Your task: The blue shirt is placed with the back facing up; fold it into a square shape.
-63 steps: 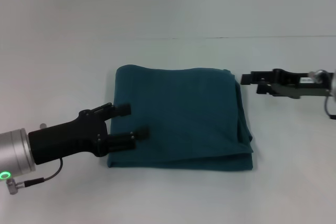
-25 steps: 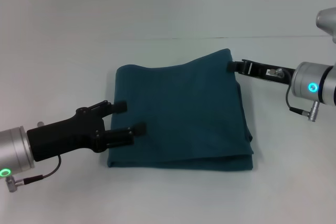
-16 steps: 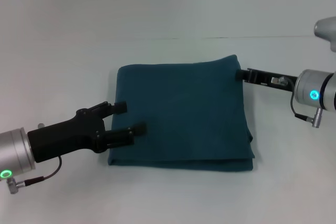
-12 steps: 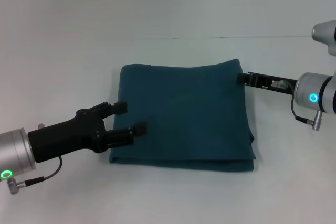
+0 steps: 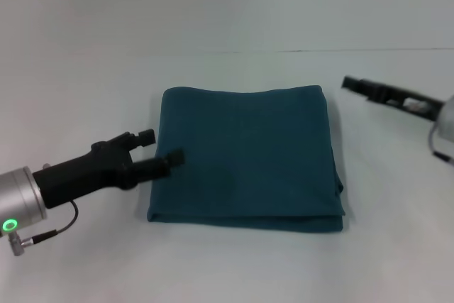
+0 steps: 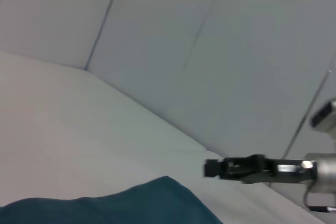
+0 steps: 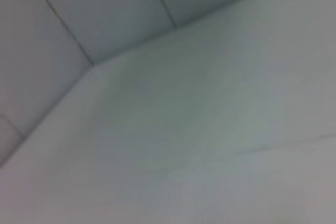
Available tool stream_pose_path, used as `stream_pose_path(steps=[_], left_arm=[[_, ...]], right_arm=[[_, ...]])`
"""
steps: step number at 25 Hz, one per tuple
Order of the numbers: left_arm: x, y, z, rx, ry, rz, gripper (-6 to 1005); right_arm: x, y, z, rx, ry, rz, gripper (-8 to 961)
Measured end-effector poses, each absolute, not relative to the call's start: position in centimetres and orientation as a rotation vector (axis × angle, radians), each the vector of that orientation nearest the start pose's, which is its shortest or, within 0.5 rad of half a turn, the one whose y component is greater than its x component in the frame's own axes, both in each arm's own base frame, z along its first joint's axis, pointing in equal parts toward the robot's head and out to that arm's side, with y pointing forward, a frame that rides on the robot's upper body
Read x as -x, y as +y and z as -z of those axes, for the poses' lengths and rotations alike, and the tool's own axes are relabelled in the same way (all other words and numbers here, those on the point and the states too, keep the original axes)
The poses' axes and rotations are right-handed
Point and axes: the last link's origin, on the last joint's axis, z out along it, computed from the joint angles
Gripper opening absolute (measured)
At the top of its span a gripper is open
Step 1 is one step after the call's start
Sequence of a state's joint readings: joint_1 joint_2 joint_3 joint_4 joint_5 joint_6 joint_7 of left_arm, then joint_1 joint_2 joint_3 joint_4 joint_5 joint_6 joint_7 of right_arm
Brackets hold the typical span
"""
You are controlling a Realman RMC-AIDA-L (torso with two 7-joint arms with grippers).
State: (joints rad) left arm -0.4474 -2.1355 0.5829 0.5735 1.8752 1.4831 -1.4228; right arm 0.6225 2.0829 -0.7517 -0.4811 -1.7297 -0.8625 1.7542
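The blue shirt (image 5: 245, 157) lies folded into a rough square in the middle of the white table, plain side up; its edge (image 6: 131, 208) also shows in the left wrist view. My left gripper (image 5: 160, 147) is open at the shirt's left edge, with one fingertip (image 5: 175, 155) over the cloth and nothing held. My right gripper (image 5: 347, 83) hovers just right of the shirt's far right corner, apart from it and seen edge-on. The left wrist view shows that right gripper (image 6: 212, 168) too, beyond the shirt.
A white table (image 5: 234, 267) runs around the shirt on all sides and ends at a pale wall (image 5: 227, 5) behind. The right wrist view shows only table and wall.
My right gripper let go of the shirt's far right corner and drew back to the right. The lifted corner now lies flat. My left gripper turned and shifted slightly left.
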Motion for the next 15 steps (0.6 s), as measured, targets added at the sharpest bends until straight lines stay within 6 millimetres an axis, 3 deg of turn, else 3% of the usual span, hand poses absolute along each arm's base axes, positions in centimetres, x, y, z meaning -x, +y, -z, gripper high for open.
stream_pose_path(steps=[8, 15], left_arm=[[29.5, 32.9, 1.0, 2.275, -1.203, 0.921, 937], [30.3, 32.9, -0.1, 2.222, -1.355, 0.881, 933]], right_arm=[[-29.4, 40.4, -4.5, 2.02, 1.359, -0.837, 579], [-29.5, 39.5, -5.6, 2.136, 1.431, -0.762, 832]])
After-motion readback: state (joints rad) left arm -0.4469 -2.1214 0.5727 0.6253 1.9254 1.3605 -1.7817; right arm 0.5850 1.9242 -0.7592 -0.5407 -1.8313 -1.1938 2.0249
